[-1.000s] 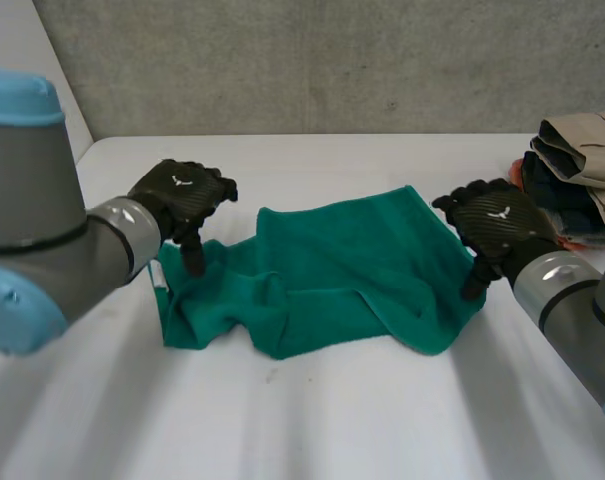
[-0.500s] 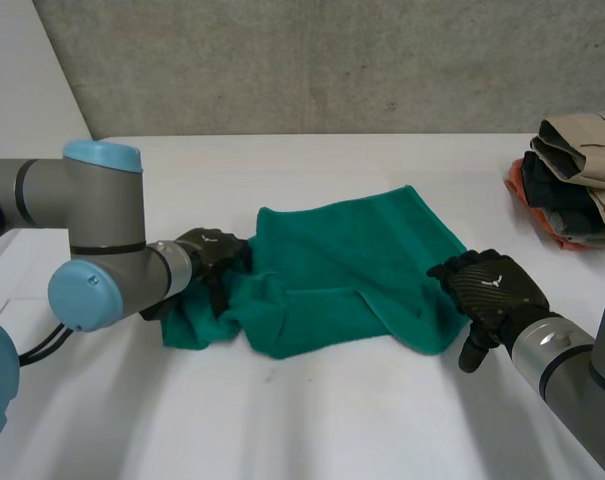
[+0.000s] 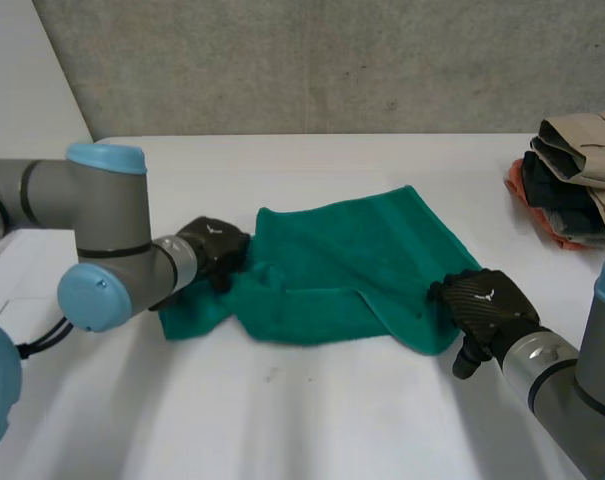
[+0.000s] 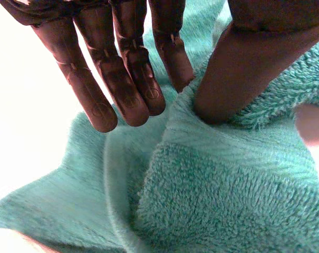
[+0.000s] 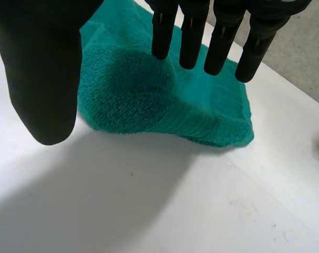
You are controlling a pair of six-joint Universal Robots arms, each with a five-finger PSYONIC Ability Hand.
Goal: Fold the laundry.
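Here, a green towel lies rumpled across the middle of the white surface, with the robot's two hands at its opposite ends. The left hand sits on the bunched left end, its fingers straight above the pile and its thumb dug into a raised ridge of terry, now closed on it. The right hand hovers at the towel's near right corner, fingers extended and released, thumb held wide beside the cloth's edge.

The step in hand appears to be taking hold of both ends to spread the towel flat. Doing that well likely means each hand pinching a single layer at a true corner. The hands would then draw apart evenly so the creases pull out rather than tighten.

The towel's left corners are buried in folds and cannot be picked out. Whether the right fingertips touch the cloth is unclear. A pile of clothes at the surface's far right edge is cut off.
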